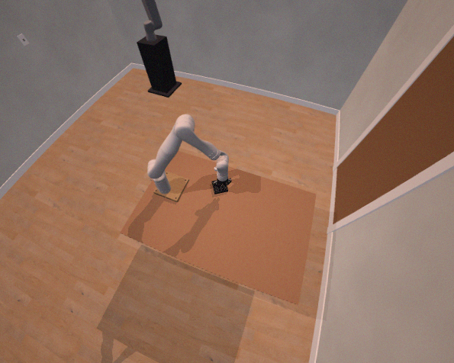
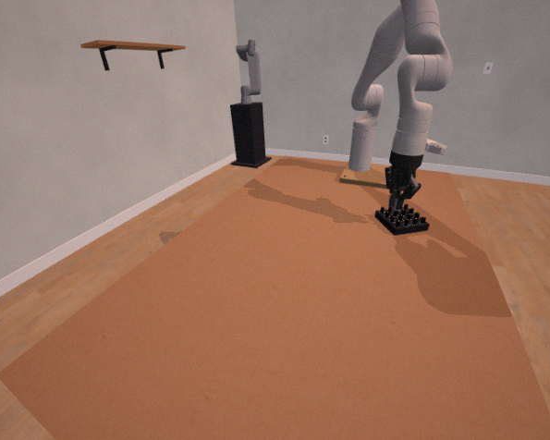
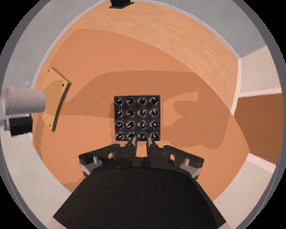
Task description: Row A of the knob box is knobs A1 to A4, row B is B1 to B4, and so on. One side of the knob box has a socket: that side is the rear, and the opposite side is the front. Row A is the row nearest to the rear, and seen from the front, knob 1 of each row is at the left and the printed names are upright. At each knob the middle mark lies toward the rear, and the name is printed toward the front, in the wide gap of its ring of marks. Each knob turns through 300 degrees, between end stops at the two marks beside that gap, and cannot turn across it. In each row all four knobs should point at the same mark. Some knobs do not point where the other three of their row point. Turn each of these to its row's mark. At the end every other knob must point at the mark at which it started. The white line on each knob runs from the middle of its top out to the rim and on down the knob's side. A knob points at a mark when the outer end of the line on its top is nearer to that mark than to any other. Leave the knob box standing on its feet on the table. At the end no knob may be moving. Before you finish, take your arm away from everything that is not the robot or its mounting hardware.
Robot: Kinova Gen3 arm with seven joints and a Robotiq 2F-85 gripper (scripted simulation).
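The black knob box (image 1: 220,190) stands on the brown mat, close to the arm's base. It also shows in the exterior view (image 2: 401,220) and in the wrist view (image 3: 138,117), with several small black knobs in rows on top. The knob lines and printed names are too small to read. My gripper (image 2: 397,204) points straight down over the box's edge row at the bottom of the wrist view. In the wrist view its fingertips stand a narrow gap apart at the box's near edge. I cannot tell whether they touch a knob. The gripper is open by a small amount.
The arm's wooden base plate (image 1: 171,189) lies just beside the box. A second arm on a black pedestal (image 1: 158,64) stands at the far wall. A wall shelf (image 2: 132,45) hangs high on the left. A wall rises at the right of the mat.
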